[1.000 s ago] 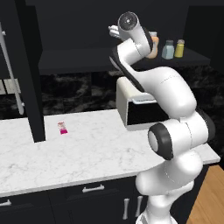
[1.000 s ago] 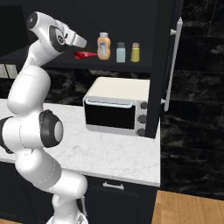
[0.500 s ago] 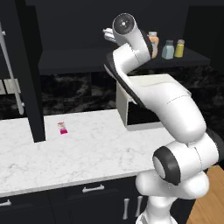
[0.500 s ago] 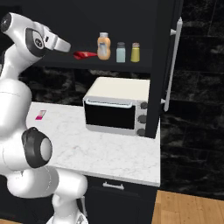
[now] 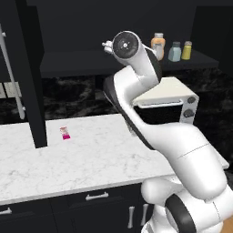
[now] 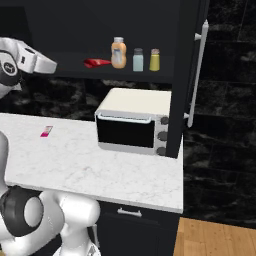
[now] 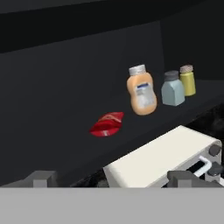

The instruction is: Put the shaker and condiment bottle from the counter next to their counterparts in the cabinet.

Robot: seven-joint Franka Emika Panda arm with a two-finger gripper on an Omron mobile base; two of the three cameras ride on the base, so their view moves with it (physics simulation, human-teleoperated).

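On the near worktop point(image 6: 75, 165) lies only a small pink-and-white packet point(image 6: 46, 131), and the gripper point(image 6: 47, 65), raised in front of the cabinet point(image 6: 60, 30), has its fingers spread wide with nothing between them. Farther back on the cabinet shelf, the condiment bottle point(image 7: 107, 124) lies tipped on its side left of the orange bottle point(image 7: 141, 90), and the shaker point(image 7: 173, 89) stands upright between that and the yellow-green shaker point(image 7: 187, 80). Both look light, rigid and smooth, so they probably roll or topple easily; the red one is best pinched across its belly, the shaker low on its tapering body.

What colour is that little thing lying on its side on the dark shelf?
Red. The condiment bottle lies tipped over left of the orange bottle; the hand view shows it best.
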